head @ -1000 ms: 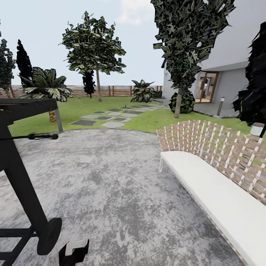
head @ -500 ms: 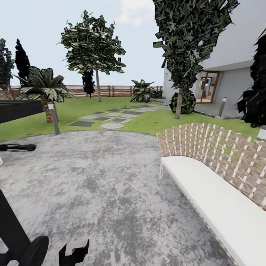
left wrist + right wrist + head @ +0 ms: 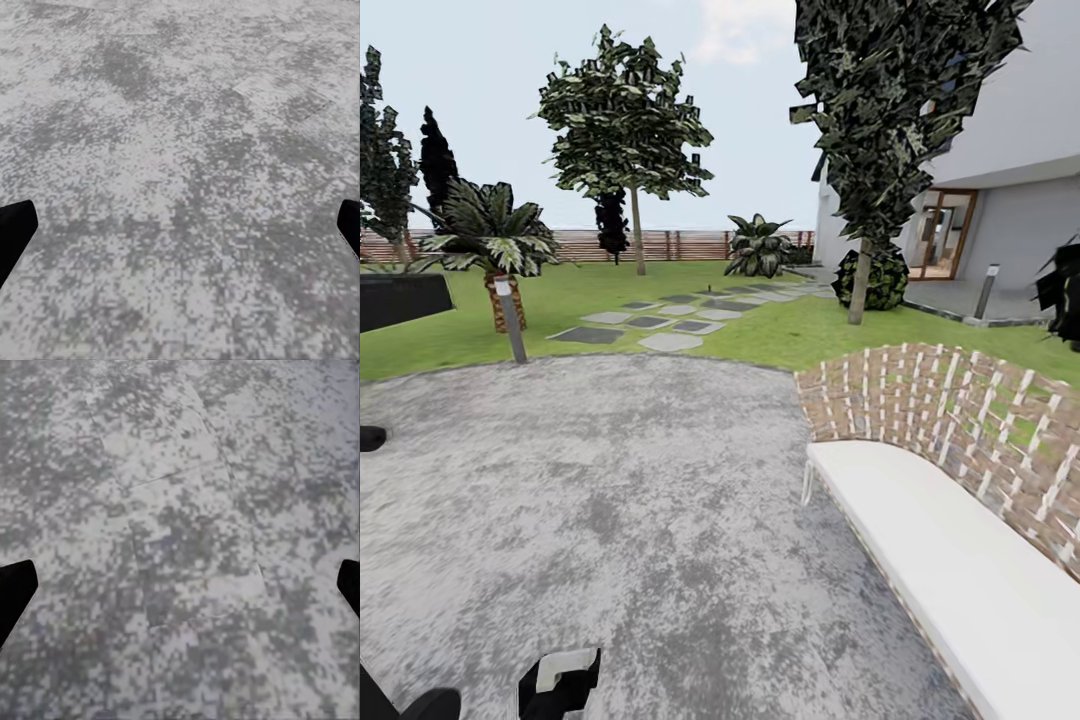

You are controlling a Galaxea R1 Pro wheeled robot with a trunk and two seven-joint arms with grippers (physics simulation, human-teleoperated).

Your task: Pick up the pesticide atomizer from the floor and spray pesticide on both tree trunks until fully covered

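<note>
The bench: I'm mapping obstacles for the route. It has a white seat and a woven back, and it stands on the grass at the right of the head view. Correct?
Not quite. The bench, white seat and woven back, is at the right, but the head view shows it standing on the grey gravel circle, not on the grass, which begins behind it.

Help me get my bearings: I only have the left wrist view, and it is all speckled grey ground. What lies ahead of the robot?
Observer: In the head view, a green lawn begins where the grey gravel ends.
Operator: Any tree worth heading for?
Observer: A tree with a pale, straight trunk stands on the grass ahead to the right, in front of the white house.
</note>
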